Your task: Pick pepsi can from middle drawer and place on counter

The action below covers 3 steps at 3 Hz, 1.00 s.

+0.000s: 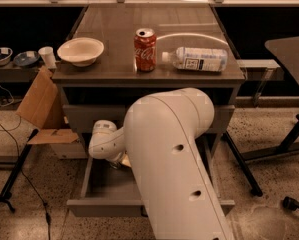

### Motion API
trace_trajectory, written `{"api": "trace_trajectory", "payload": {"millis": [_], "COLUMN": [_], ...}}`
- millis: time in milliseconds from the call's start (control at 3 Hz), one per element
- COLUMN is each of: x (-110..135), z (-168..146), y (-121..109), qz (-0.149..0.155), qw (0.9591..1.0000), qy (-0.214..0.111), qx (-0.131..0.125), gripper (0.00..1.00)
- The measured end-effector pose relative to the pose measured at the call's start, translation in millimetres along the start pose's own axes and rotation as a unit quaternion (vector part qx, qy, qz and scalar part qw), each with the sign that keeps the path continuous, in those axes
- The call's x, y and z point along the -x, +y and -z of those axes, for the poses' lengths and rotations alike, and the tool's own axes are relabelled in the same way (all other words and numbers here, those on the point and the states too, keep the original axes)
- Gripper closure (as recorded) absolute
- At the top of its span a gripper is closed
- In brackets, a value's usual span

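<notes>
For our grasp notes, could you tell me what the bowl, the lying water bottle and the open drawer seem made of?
The bowl: cream, smooth, faint sheen, so ceramic or plastic. The water bottle: see-through with white label, clear plastic. The middle drawer: flat grey panels, probably painted metal. The gripper sits down inside that drawer, mostly hidden by the arm.

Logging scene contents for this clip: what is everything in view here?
counter: one, grey-brown, top of cabinet
Coca-Cola can: one, red, upright mid-counter
bowl: one, white, counter's left
bottle: one, clear with white label, lying on counter's right
middle drawer: one, grey, open
pepsi can: none visible
cardboard box: one, brown, floor left of cabinet
arm: one, white, foreground, reaching into the drawer
end effector: one, at the open drawer, mostly hidden behind the arm
</notes>
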State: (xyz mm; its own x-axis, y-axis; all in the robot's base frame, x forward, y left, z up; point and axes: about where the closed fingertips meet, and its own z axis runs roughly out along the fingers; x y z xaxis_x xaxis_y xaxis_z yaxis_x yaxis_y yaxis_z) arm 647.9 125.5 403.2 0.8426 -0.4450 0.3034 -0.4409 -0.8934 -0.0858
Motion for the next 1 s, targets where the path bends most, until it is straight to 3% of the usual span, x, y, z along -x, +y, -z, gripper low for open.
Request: {"api": "trace_trajectory", "payload": {"millis": [667,1000], "x": [-2.6,-4.3], "z": [-33.2,-39.2], "y": [10.3,9.2], "qz": [-0.005,0.002], "qw": [1.0,1.0], "qy": [0.003,-0.002], "qx": [0.0,0.001], "gripper": [0.0,0.18]}}
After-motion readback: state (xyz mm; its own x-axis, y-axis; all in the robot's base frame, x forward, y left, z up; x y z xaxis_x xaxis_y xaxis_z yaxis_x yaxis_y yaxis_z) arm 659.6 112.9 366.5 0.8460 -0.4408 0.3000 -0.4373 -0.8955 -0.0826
